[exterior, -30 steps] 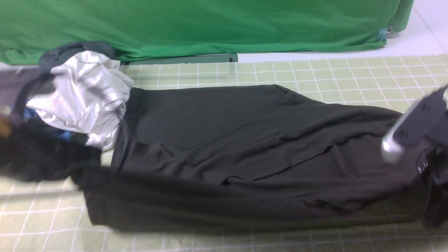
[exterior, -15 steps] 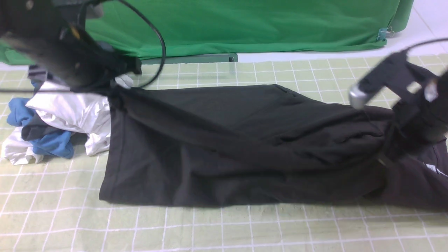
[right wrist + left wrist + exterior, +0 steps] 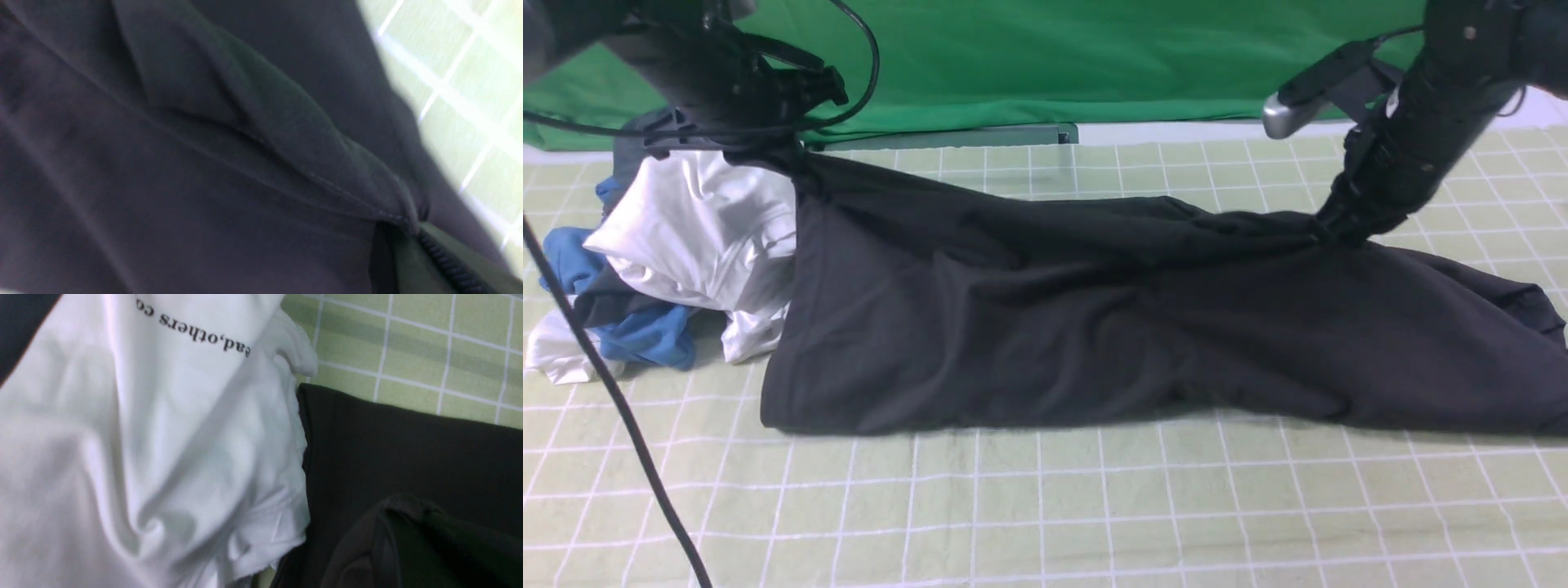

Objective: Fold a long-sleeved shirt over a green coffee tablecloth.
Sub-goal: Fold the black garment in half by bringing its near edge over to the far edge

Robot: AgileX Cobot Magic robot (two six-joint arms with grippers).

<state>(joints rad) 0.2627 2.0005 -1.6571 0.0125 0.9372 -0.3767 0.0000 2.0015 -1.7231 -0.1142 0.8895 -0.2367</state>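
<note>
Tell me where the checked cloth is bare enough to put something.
Free: the tablecloth strip nearest the robot, before the black shirt, and the far band between shirt and green backdrop. Crowded: the left, by the garment pile.

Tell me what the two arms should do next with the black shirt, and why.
Probably lower both arms toward the green coffee tablecloth. The left gripper and right gripper each pinch the long-sleeved shirt at its far side, raised, so the fabric slopes down from them instead of lying flat.
</note>
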